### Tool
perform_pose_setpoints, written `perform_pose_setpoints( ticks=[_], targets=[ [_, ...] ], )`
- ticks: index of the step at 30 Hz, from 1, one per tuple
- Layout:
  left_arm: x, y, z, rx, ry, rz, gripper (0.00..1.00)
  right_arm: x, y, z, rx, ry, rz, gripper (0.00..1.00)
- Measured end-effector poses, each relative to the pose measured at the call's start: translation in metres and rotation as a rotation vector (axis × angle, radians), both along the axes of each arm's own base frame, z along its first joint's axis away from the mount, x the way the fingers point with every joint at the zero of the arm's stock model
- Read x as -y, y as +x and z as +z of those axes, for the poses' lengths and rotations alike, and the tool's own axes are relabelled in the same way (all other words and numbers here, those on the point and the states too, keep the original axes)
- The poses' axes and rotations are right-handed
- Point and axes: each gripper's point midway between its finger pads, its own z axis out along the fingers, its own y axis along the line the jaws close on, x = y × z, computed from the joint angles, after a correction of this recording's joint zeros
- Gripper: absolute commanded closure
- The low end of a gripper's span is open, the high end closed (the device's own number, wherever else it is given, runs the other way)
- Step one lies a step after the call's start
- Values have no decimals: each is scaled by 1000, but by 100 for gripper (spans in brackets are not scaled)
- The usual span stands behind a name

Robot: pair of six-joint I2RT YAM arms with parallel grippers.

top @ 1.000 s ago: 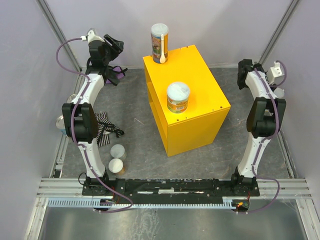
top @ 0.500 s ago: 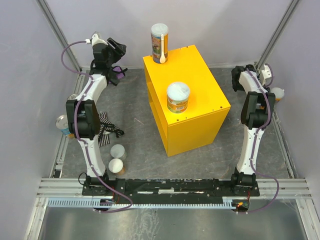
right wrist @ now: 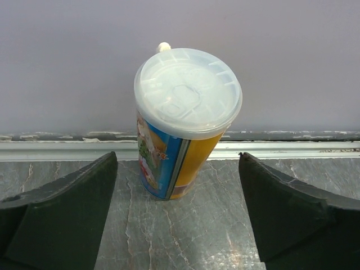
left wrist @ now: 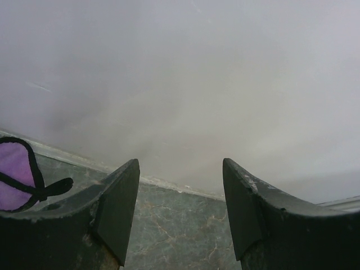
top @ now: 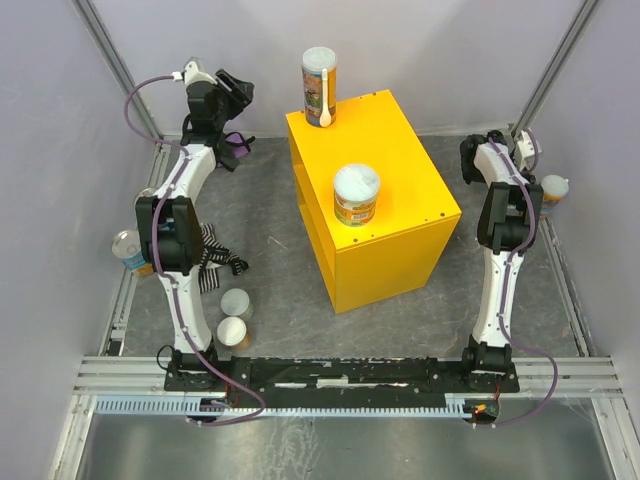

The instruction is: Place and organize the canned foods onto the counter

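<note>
The yellow counter (top: 385, 215) stands mid-table. On its top are a tall tube (top: 319, 80) with a white spoon at the far corner and a short white-lidded tub (top: 356, 194). A blue-labelled tin (top: 129, 250) sits by the left rail, and two pale-lidded cans (top: 236, 303) (top: 231, 331) stand near the left arm's base. Another white-lidded can (right wrist: 185, 121) (top: 553, 188) stands upright by the right wall. My right gripper (right wrist: 178, 154) is open, with that can just ahead of its fingers, untouched. My left gripper (left wrist: 180, 163) (top: 235, 88) is open and empty, raised at the back left and facing the wall.
A striped black-and-white cloth (top: 212, 255) lies beside the left arm. A purple cloth (left wrist: 17, 174) (top: 237, 146) lies at the back left under the left gripper. Metal rails run along the floor's edges, and walls close in on three sides.
The right gripper's jaws have spread wider, and the right arm has swung left, uncovering the can by the right wall. The left arm has shifted slightly, uncovering the blue tin.
</note>
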Motion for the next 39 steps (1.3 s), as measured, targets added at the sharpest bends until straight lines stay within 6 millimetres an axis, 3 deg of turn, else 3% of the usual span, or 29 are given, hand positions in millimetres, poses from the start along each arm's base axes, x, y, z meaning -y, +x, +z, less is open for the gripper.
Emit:
perform_pose_setpoints(
  ticks=[14,30,35,39],
  targets=[
    [6,16,-27,-31,0,-18,32,3,10,8,20,-33,4,1],
    [6,20,-16,-1,-1,-11,32,1,8,-2,8,-4,2,2],
    [1,21,-16,0,2,17,32,-9,7,-11,-49,21,24,2],
    [-8,22,-11,6,4,66,32,-31,14,-6,-82,45,81,3]
  ],
)
